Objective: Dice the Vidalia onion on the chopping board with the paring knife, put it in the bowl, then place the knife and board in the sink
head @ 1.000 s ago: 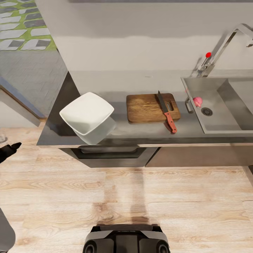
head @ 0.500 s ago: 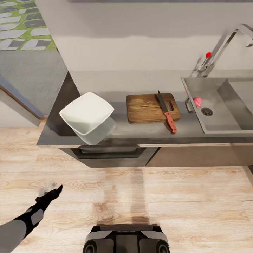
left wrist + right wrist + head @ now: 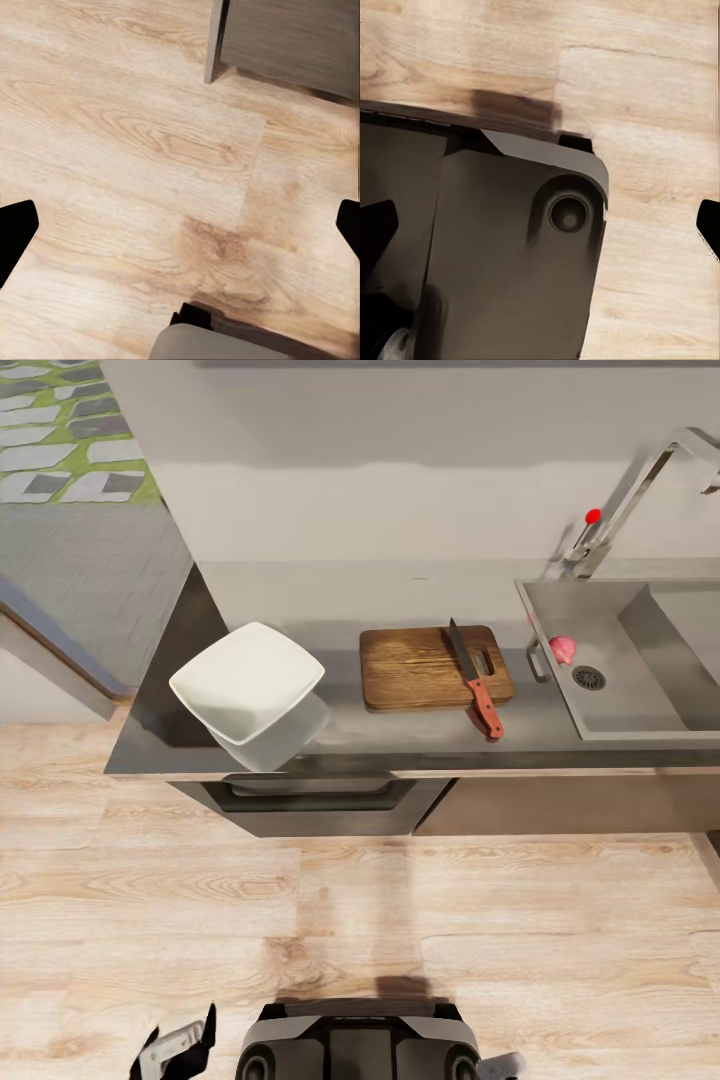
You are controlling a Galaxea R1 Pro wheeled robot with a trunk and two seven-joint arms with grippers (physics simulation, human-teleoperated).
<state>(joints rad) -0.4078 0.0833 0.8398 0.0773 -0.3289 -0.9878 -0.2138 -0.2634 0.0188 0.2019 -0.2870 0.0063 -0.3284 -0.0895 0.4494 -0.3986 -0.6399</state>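
- Left gripper (image 3: pixel 178 1048) low at the near edge, beside the robot base (image 3: pixel 360 1040), fingers spread wide, empty.
- Bowl (image 3: pixel 247 681) on the countertop (image 3: pixel 400 735), left end.
- Chopping board (image 3: pixel 432 666) mid-counter; paring knife (image 3: pixel 474 679) lies across its right end, handle off the near edge.
- Vidalia onion (image 3: pixel 562 649) in the sink (image 3: pixel 640 705), just beside the drain.
- Right gripper (image 3: pixel 540 217) over the base, fingers apart, empty.

The left gripper (image 3: pixel 180 1045) hangs low over the pale wooden plank floor (image 3: pixel 500 910), just left of the robot's dark wheeled base (image 3: pixel 360 1045). Far ahead of it runs the grey reflective countertop (image 3: pixel 400 735). On it, ahead and slightly right of the gripper, sits the shallow white rounded-square bowl (image 3: pixel 247 680); further right lies the rectangular brown wooden chopping board (image 3: pixel 430 667), with the red-handled paring knife (image 3: pixel 475 680) across its right end. Rightmost is the stainless-steel sink (image 3: pixel 625 660), holding the small pink Vidalia onion (image 3: pixel 563 649).
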